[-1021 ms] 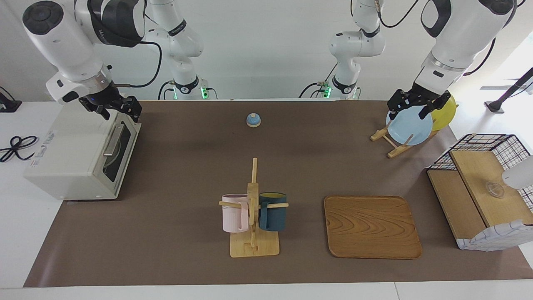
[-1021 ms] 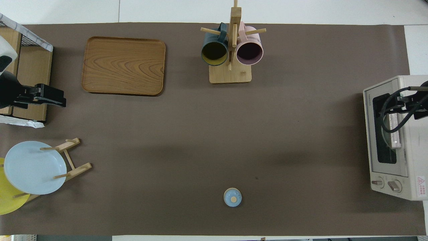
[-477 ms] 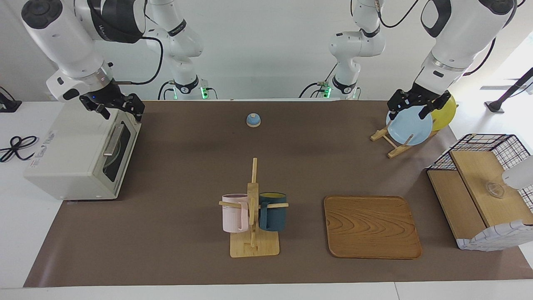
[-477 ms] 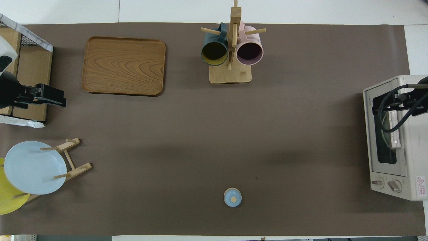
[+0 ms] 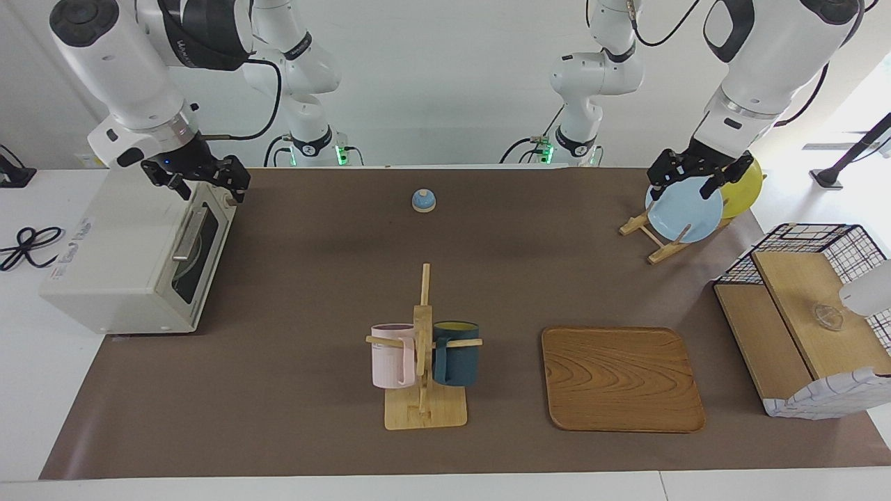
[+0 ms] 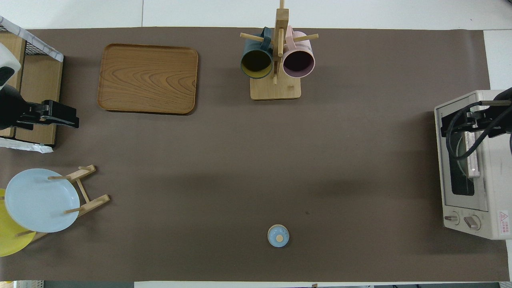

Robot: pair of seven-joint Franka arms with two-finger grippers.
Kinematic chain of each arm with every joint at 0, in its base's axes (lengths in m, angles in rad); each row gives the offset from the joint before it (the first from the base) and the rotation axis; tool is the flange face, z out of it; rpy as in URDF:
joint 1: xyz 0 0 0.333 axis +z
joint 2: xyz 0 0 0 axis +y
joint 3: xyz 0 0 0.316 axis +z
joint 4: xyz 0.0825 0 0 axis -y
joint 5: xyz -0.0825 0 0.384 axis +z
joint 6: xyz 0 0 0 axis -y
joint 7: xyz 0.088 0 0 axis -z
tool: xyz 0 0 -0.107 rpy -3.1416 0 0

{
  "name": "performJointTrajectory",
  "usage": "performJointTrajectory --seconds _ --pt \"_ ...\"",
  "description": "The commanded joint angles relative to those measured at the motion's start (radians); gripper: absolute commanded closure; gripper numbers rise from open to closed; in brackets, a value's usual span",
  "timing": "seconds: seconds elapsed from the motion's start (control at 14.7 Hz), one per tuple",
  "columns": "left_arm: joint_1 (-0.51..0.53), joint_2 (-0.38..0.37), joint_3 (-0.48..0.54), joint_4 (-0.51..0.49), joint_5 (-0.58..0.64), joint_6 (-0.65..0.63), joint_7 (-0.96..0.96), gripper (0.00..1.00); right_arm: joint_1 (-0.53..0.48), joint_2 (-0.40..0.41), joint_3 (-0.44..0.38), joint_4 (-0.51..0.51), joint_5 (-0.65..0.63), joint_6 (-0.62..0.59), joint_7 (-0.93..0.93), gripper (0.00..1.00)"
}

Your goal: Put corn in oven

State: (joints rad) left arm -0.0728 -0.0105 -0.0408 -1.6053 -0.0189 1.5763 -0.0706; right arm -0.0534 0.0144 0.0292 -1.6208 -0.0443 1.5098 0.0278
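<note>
The cream-white oven [image 5: 125, 257] [image 6: 492, 188] stands at the right arm's end of the table, its dark glass door shut and the metal bar handle [image 5: 189, 233] facing the table's middle. The corn is out of view. My right gripper [image 5: 202, 182] [image 6: 478, 122] hangs open and holds nothing, just above the oven's top front edge. Near the plate rack at the left arm's end, my left gripper [image 5: 686, 179] [image 6: 68, 115] waits open with nothing in it.
A mug stand [image 5: 423, 362] with a pink and a dark blue mug, and a wooden tray [image 5: 621, 379], sit far from the robots. A rack holds a blue plate [image 5: 684, 209] and a yellow one. A wooden box with wire basket [image 5: 800, 327] and a small blue knob [image 5: 423, 200] are also here.
My right gripper has drifted a little toward the table's middle above the oven's top front edge, still open. The left arm has not moved.
</note>
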Motion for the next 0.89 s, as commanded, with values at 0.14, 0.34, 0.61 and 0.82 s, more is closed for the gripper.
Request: performJointTrajectory --seconds 0.14,0.34,0.61,0.82 --pt "0.002 -0.016 -0.002 -0.013 0.024 -0.006 0.005 0.00 0.007 0.012 -0.017 0.019 0.014 -0.002 -0.023 0.00" --pt "0.002 -0.016 -0.002 -0.013 0.024 -0.006 0.005 0.00 0.039 0.013 -0.044 0.019 0.015 0.007 -0.023 0.00" --pt "0.002 -0.017 -0.002 -0.013 0.024 -0.006 0.005 0.00 0.041 0.013 -0.063 0.019 0.023 0.012 -0.023 0.00" --pt "0.002 -0.016 -0.002 -0.013 0.024 -0.006 0.005 0.00 0.043 0.013 -0.061 0.019 0.020 0.012 -0.023 0.00"
